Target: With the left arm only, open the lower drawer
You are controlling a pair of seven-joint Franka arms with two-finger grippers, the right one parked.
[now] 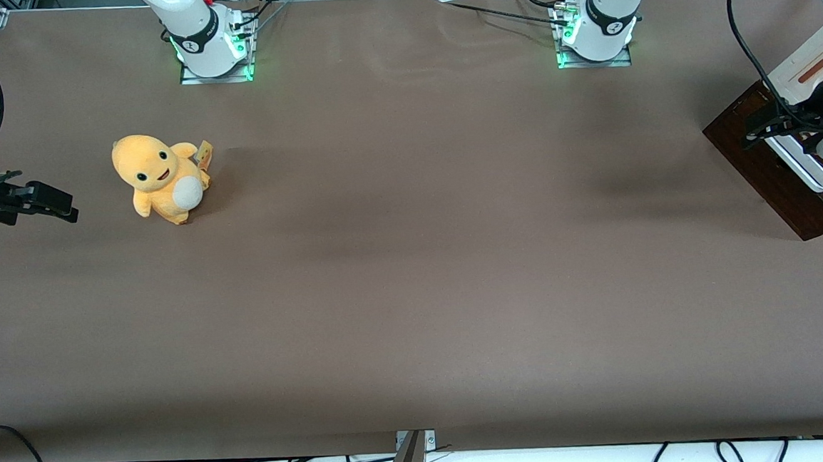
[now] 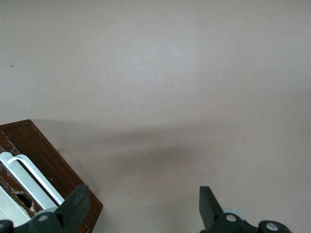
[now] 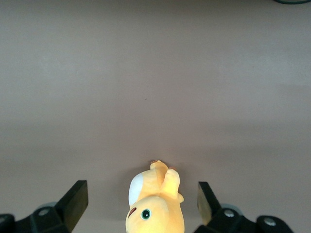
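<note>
At the working arm's end of the table, the gripper (image 2: 141, 206) hangs above the lower drawer (image 1: 772, 166), fingers (image 2: 73, 206) spread wide, holding nothing.

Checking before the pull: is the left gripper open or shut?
Open: the gripper hovers beside the lower drawer, fingers spread wide with nothing between.
</note>
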